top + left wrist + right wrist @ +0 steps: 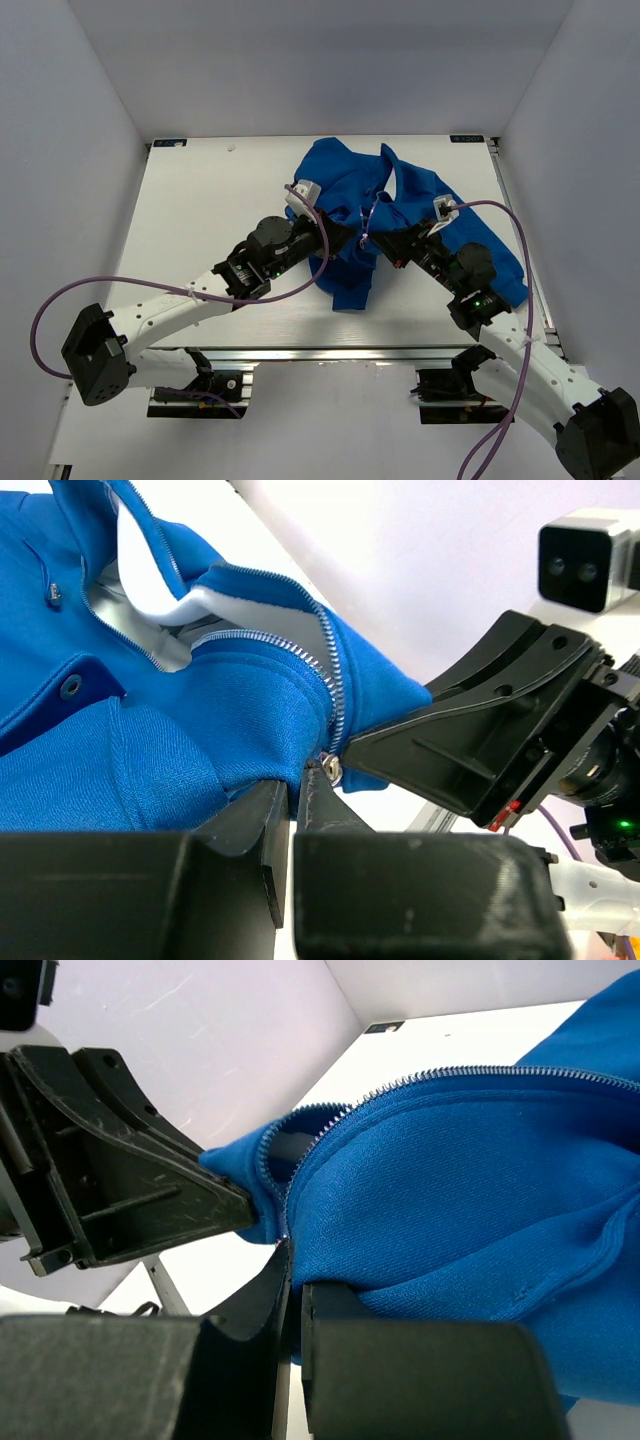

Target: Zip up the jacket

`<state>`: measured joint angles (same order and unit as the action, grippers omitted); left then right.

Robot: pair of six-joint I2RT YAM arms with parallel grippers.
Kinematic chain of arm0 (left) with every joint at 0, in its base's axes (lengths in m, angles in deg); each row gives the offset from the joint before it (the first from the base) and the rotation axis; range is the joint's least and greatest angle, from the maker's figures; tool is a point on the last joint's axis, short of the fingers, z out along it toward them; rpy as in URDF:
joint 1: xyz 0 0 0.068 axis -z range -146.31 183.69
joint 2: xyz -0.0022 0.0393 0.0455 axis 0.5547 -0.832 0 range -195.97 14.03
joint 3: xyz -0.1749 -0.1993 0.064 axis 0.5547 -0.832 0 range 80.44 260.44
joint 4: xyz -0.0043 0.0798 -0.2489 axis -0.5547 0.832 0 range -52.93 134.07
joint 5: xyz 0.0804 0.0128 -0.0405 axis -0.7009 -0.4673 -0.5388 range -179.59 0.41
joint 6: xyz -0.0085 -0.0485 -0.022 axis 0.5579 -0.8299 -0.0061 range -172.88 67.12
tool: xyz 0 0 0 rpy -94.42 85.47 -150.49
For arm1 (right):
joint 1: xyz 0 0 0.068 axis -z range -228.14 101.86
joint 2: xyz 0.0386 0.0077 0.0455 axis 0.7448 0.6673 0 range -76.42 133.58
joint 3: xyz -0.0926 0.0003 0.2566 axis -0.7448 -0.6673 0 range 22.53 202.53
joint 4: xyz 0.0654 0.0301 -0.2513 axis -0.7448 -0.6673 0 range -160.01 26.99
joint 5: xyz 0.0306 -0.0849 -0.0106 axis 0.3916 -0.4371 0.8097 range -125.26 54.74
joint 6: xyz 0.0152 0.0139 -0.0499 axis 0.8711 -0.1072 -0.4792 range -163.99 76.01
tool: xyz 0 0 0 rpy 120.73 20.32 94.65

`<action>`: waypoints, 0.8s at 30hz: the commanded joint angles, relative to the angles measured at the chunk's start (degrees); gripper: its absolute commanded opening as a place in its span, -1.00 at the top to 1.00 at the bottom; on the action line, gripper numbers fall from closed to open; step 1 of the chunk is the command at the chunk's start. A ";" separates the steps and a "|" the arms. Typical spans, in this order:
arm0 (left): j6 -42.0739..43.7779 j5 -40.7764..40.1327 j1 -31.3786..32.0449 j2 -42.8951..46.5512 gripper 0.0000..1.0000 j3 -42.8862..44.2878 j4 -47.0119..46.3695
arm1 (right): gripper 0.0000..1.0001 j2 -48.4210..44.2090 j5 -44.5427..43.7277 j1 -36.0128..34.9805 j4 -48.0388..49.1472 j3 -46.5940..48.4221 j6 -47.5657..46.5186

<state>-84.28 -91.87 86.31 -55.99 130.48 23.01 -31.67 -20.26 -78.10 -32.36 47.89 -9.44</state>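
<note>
The jacket (420,205) is bunched at the table's (200,200) middle and right. Its slider (331,771) end is pinched by the left gripper (296,785), the hem (330,1260) by the right gripper (290,1265). Hem to be kept taut while slider is drawn up.

Arms angled inward, left gripper (348,238), right gripper (383,243) tip to tip — both clamping jacket (340,175).

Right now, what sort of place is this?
Probably a robotics test booth in a lab: a white table boxed in by plain white walls, a left arm and right arm bolted to its near edge, and one blue jacket to practise on.
</note>
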 commanded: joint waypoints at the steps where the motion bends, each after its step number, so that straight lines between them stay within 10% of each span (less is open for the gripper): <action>1: -0.51 1.41 0.11 1.11 1.00 0.23 -3.25 | 1.00 -1.25 -0.24 0.07 1.87 0.56 0.08; 24: 0.46 5.01 0.11 -0.91 1.00 1.55 -3.34 | 1.00 -2.48 0.12 0.07 1.08 1.35 0.35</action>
<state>-84.19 -89.75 86.29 -57.19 130.50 22.03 -33.00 -20.30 -78.10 -34.67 47.89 -9.46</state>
